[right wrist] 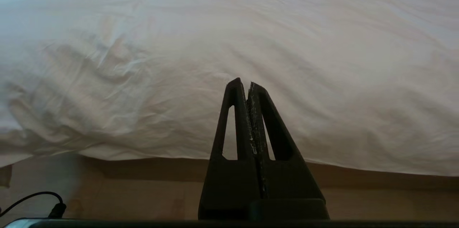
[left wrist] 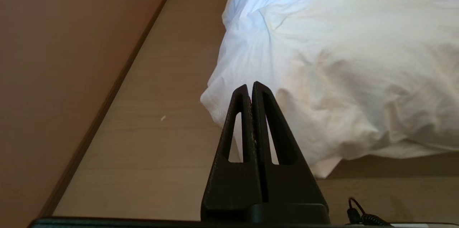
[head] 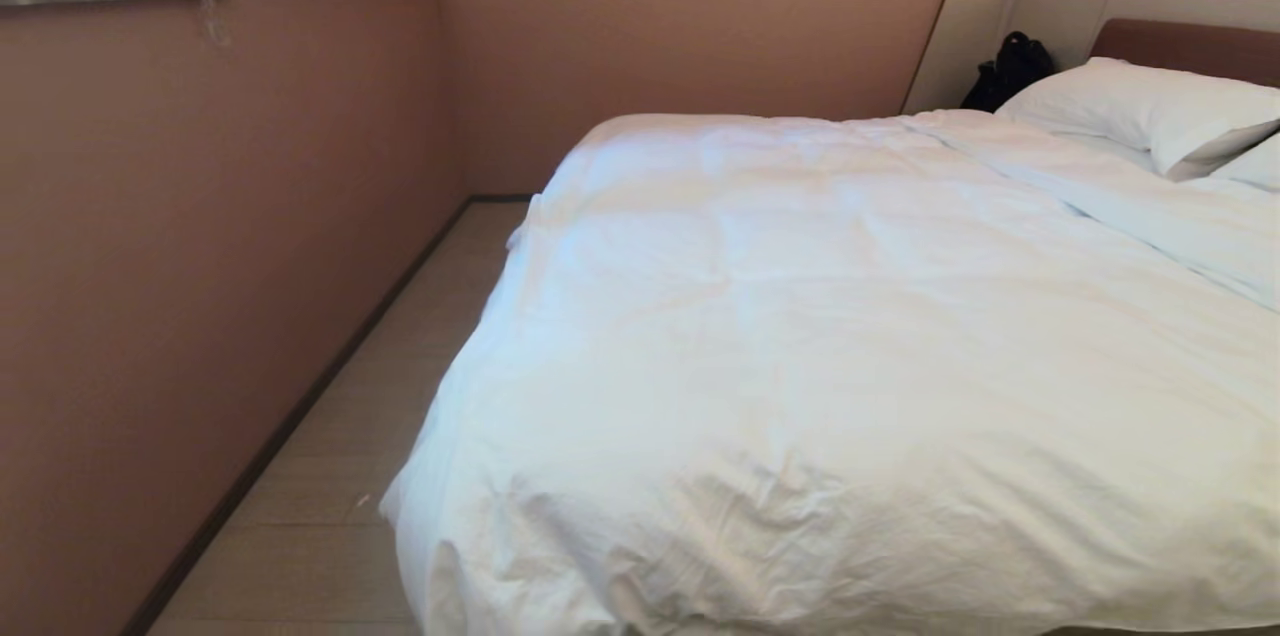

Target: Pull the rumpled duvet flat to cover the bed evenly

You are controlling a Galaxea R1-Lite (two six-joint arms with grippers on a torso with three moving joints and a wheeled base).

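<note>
White cotton fills most of what the robot sees. Going left to right: the pink wall [head: 200, 246] and a strip of pale floor [left wrist: 150, 142] lie off to the outer side of the left gripper [left wrist: 250, 88], whose fingers are pressed together on nothing. Ahead of its tips, and a little to their inner side, the foot corner of the duvet [head: 850, 366] droops over the edge of the bed [right wrist: 215, 169], bunched and creased where it hangs. Further right, the right gripper [right wrist: 244, 84] also has its fingers pressed together and empty, pointing at the duvet's near side edge, which runs as a fairly straight hem across in front of it with the brown-grey base showing below.

Judged from this, the task looks nearly or fully done: the duvet lies spread over the mattress and falls over the near side and the foot, with only soft wrinkles near the left foot corner. What may remain is smoothing that corner; the drop on the far side is out of view, so evenness there cannot be told.

The duvet's long axis runs across in front of both grippers, from the foot edge on the left toward the pillows [head: 1140, 111] and brown headboard [head: 1190, 46] on the right.
</note>
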